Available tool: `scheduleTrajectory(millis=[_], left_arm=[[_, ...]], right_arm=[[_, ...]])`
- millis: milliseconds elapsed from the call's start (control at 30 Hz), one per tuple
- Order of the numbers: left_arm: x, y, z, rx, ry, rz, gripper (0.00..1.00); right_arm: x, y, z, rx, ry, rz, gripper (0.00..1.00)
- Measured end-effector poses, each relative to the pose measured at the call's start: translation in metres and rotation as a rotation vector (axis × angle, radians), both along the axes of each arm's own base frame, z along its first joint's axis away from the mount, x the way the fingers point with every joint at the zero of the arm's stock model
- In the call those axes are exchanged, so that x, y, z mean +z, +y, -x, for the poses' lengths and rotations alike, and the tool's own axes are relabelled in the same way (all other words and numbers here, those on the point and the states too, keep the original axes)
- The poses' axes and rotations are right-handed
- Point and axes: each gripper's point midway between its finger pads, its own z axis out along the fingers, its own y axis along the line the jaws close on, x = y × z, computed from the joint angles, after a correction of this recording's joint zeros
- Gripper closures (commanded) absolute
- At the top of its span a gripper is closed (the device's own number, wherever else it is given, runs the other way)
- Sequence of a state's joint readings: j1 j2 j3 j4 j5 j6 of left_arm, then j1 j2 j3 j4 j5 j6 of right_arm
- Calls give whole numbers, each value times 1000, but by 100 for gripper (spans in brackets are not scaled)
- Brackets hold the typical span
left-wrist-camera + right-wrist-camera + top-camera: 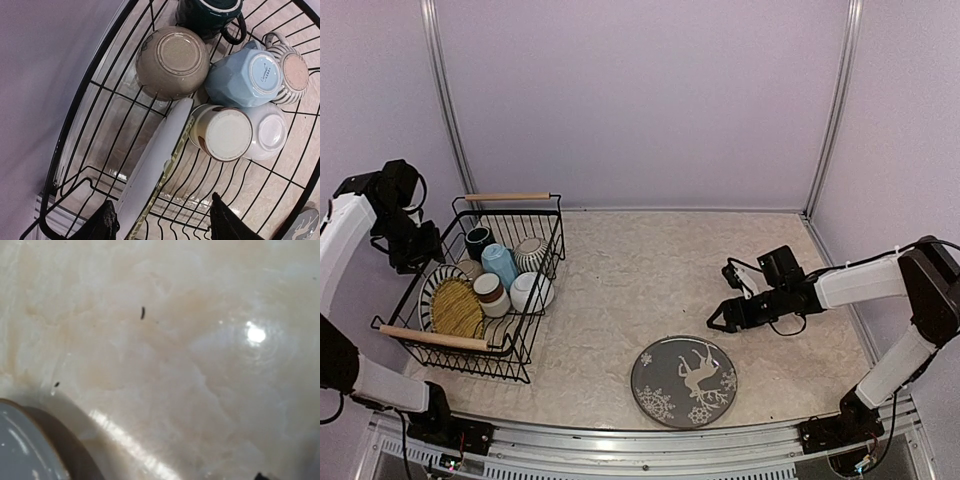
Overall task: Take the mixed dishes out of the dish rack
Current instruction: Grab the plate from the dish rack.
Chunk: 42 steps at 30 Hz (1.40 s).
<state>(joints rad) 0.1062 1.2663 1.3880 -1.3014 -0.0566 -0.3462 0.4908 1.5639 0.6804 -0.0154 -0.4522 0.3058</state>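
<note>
The dish rack (537, 330) is a black wire basket with wooden handles at the left of the table. It holds a black mug (478, 240), light blue mug (500, 263), grey-striped pot (530, 255), brown-white cup (490, 293), white bowl (532, 292), beige bowl (468, 268), yellow woven mat (455, 308) and striped plate (432, 285). My left gripper (415, 250) is open and empty above the rack's left side. In the left wrist view it (165, 226) straddles the upright plate's rim (155, 165). My right gripper (718, 318) is open and low over the table.
A grey plate with a white deer (684, 381) lies flat on the table near the front, just below-left of my right gripper; its edge shows in the right wrist view (25, 445). The walls stand close behind and to the left of the rack.
</note>
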Motion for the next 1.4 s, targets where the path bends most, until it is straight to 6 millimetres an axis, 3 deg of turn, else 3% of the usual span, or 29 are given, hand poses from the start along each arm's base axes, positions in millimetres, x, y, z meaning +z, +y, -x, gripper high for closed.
scheduleTrajectory(millis=[300,600,1000,1233,1400], left_arm=[[-17,13,-18,-193,-37,-105,50],[-26,9,-32,-349,-40,-131,55],[-47,9,-32,-383,24,-109,65],[-59,13,-28,-367,53,-120,71],[-55,9,-27,-372,15,-119,68]], right_arm=[[15,3,1,15,-35,-33,21],[31,8,-2,24,-89,-81,20],[68,11,-7,25,-192,-141,18],[70,11,-7,20,-192,-149,18],[72,12,-8,18,-194,-157,18]])
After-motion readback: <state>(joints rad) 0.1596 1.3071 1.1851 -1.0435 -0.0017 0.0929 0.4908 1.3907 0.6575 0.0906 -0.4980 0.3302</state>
